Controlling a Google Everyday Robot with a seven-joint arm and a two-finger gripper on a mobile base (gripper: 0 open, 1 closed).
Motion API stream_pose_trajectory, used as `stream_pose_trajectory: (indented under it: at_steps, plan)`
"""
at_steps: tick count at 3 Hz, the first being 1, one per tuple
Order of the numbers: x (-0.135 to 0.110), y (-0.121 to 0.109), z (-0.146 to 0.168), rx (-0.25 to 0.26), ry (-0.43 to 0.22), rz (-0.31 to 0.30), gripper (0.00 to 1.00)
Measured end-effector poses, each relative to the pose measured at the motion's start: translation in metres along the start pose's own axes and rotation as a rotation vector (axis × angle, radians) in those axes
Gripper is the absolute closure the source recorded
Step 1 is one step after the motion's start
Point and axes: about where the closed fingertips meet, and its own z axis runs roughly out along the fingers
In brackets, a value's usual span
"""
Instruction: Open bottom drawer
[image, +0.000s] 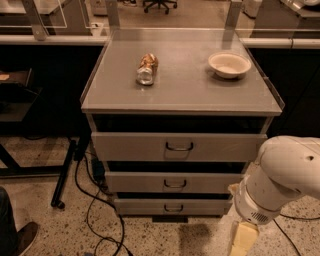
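In the camera view we see the bottom drawer (145, 205), lowest of three on the cabinet (180, 95). Our gripper (243, 240) hangs low at the right, near the drawer's right corner and apart from its handle (173, 208). It stands wide open and holds nothing.

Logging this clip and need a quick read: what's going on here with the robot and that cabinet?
A one-armed robot is working at a grey three-drawer cabinet. Its end effector hangs low, off to the right of the bottom drawer. It is apart from the drawer and not on its small wire handle, so nothing is gripping the drawer at this moment. On the cabinet top, a can lies on its side and a bowl sits upright.
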Motion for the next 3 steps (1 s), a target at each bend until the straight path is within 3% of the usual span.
stream_pose_trajectory:
  at_steps: [1,2,3]
  plan:
    - [0.0,0.0,0.0,0.0,0.0,0.0,0.0]
    - [0.012,0.004,0.037,-0.029,0.004,0.024,0.0]
    - [0.025,-0.005,0.113,-0.068,-0.029,0.051,0.0]
